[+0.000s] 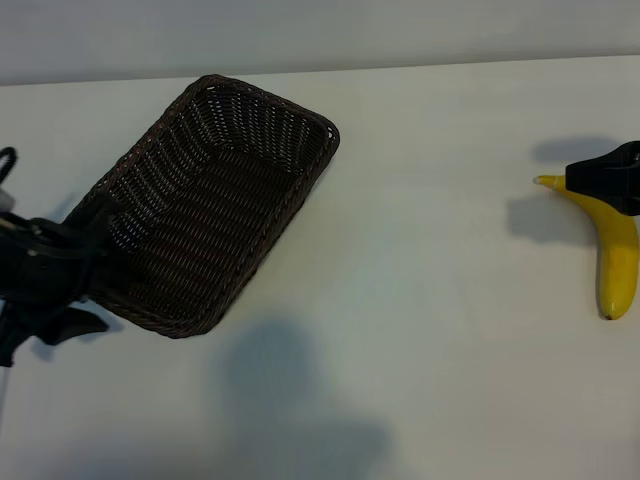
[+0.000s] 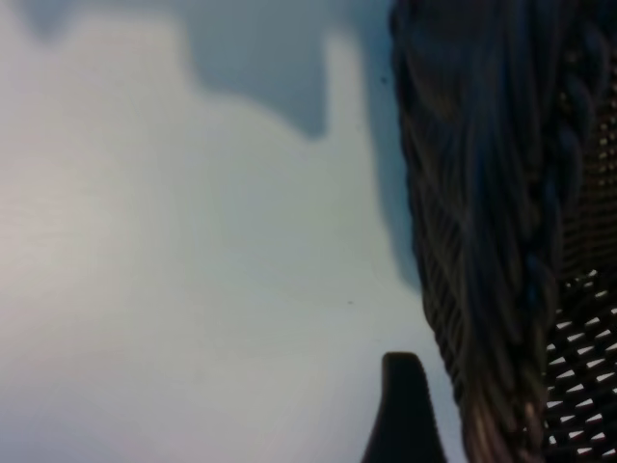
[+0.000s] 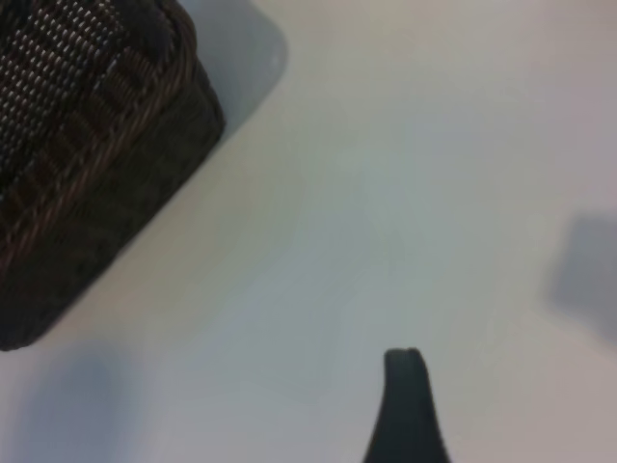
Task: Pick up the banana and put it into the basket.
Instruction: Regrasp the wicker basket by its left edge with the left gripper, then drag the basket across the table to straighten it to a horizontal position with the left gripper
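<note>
The banana (image 1: 617,255) lies on the white table at the far right, its stem toward the basket. My right gripper (image 1: 603,180) hangs over the stem end, open and empty; the right wrist view shows one dark finger (image 3: 406,405) over bare table, and the banana is out of that view. The dark brown wicker basket (image 1: 215,205) sits slantwise at the left and holds nothing. My left gripper (image 1: 62,270) is at the basket's near left corner, open. One of its fingers (image 2: 405,410) stands just outside the basket's woven wall (image 2: 492,241).
The white table (image 1: 430,300) stretches bare between basket and banana. A soft shadow (image 1: 290,400) falls on its front middle. The table's back edge meets a pale wall (image 1: 320,35). In the right wrist view the basket (image 3: 87,154) shows farther off.
</note>
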Motion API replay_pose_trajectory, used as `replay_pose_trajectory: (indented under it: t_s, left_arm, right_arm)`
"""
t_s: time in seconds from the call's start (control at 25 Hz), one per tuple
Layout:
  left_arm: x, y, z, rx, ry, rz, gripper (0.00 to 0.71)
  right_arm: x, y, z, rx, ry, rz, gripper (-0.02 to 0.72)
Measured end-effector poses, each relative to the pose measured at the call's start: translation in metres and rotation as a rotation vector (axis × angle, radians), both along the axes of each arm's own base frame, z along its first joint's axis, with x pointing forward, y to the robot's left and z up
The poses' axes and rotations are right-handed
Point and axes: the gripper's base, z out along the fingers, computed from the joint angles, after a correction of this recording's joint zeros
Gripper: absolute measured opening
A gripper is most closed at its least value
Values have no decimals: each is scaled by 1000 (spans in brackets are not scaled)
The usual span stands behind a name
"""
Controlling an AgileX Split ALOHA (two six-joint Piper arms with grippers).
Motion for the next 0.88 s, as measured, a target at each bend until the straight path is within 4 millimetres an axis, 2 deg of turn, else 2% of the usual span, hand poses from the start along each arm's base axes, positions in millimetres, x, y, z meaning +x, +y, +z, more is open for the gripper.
replay_pose_trajectory:
  t_s: [0.56, 0.6, 0.68, 0.8, 0.88]
  left_arm:
    - [24, -2, -42, 38, 14, 65, 553]
    - [25, -2, -44, 39, 20, 66, 534]
    - [24, -2, -46, 39, 29, 67, 441]
    - [21, -3, -46, 31, 60, 66, 172]
    - [21, -3, -47, 29, 59, 73, 152]
  right_arm:
    - [0, 1, 0, 5, 4, 5, 540]
    - [0, 1, 0, 5, 4, 5, 540]
    - [0, 1, 0, 5, 4, 5, 540]
    - [0, 1, 0, 5, 4, 5, 540]
    - [0, 1, 0, 5, 4, 5, 540]
